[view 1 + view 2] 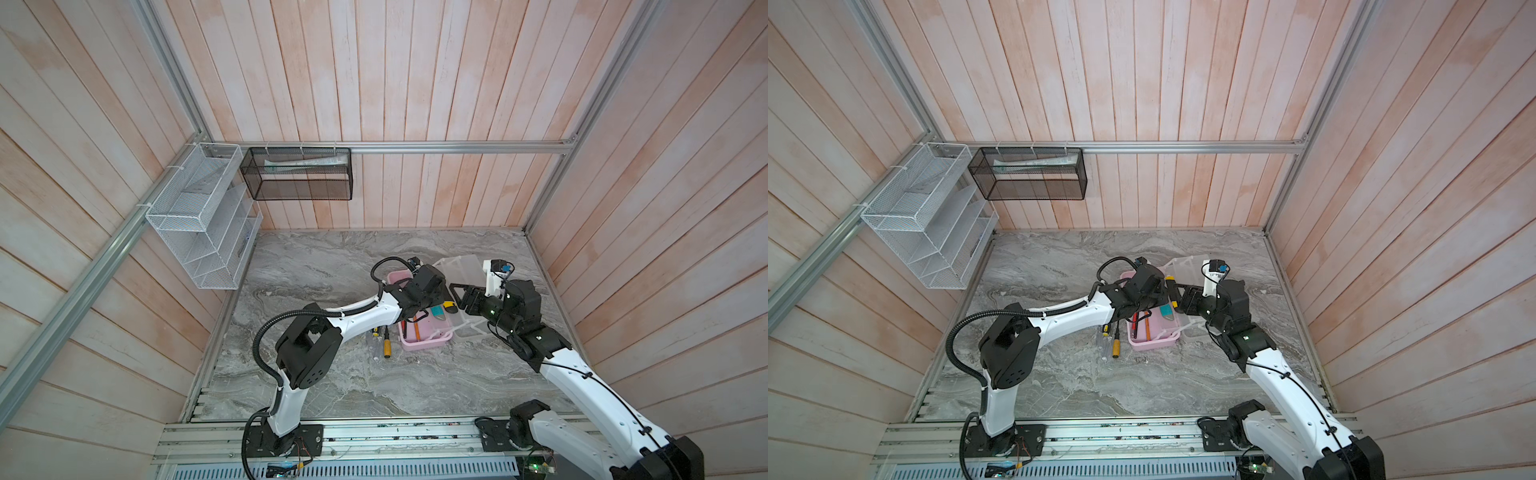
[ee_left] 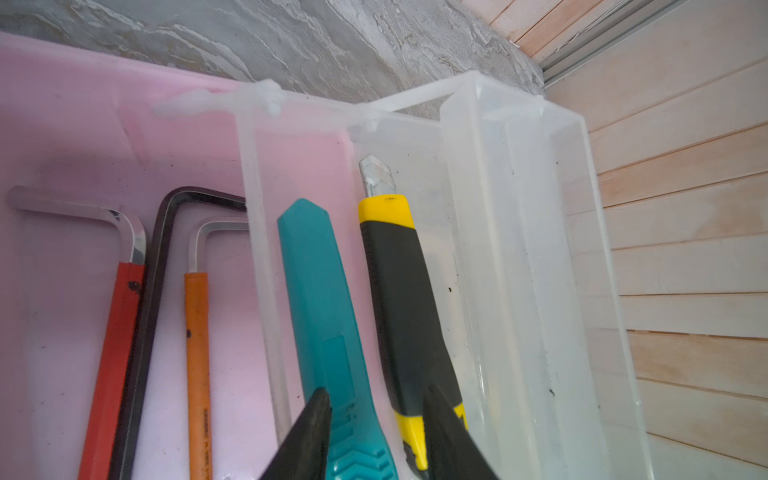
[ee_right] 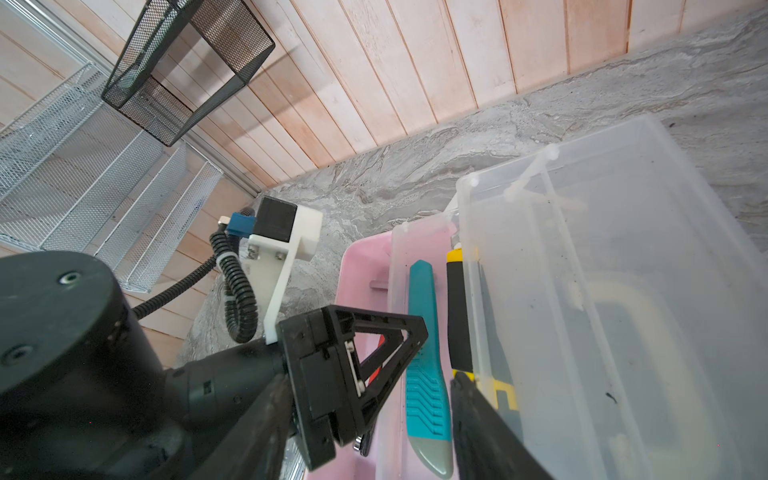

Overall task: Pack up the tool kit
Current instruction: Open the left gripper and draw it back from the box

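**Left arm** [image 1: 365,311] and **right arm** [image 1: 577,399], matched pair.
- Links: glossy white shells with small dark screw dots.
- Joints: matte black housings; green indicator lights [image 1: 491,311] on the right arm's.
- Base plates [image 1: 286,440]: black, bolted.
- Cabling: black corrugated hose [image 1: 257,345] with white ties on the left arm; thin black cable [image 1: 587,375], clipped, on the right arm.
- Camera bracket [image 1: 492,272]: white, with a blue connector.
- Fingers [image 3: 382,318]: black, open triangular frames.
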